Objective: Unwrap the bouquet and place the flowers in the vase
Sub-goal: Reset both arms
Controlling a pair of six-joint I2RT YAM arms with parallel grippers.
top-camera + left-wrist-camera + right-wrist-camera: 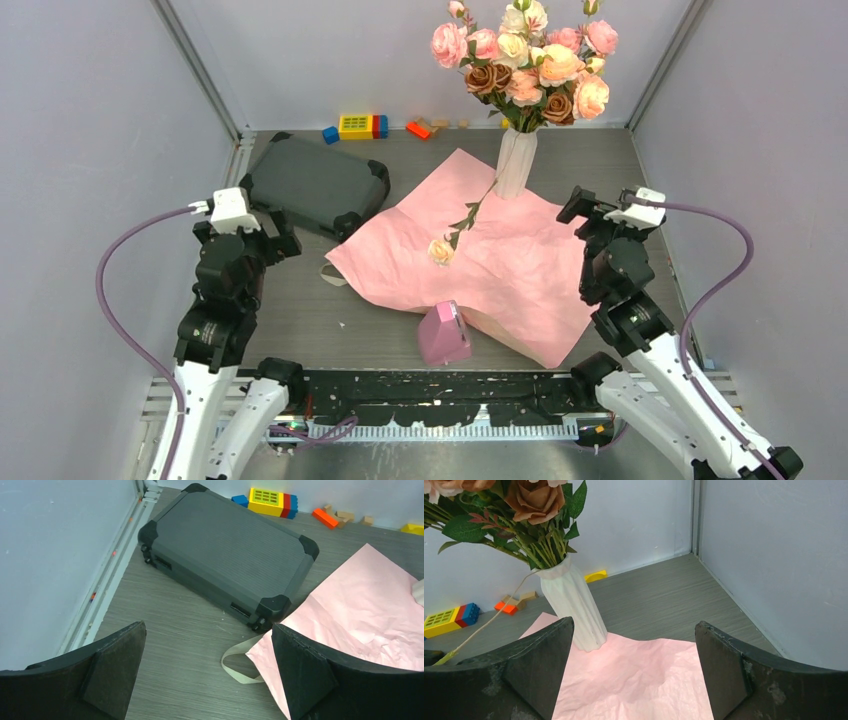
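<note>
Most flowers (530, 60) stand in the vase (516, 163). One cream rose (441, 250) droops from the vase's neck in the air above the pink wrapping paper (520, 270) spread flat at its foot. The left gripper (207, 636), well left of the vase, and the right gripper (634, 630), near its right, both gape wide and empty.

i work in a lab test cell: plain pale walls (90, 120) box in my grey counter (300, 320) on three sides, metal rails (200, 70) run up the back corners, purple cables (100, 270) loop off my two arms (225, 290) bolted at the near edge, and toy blocks (355, 126) lie scattered along the back wall.
</note>
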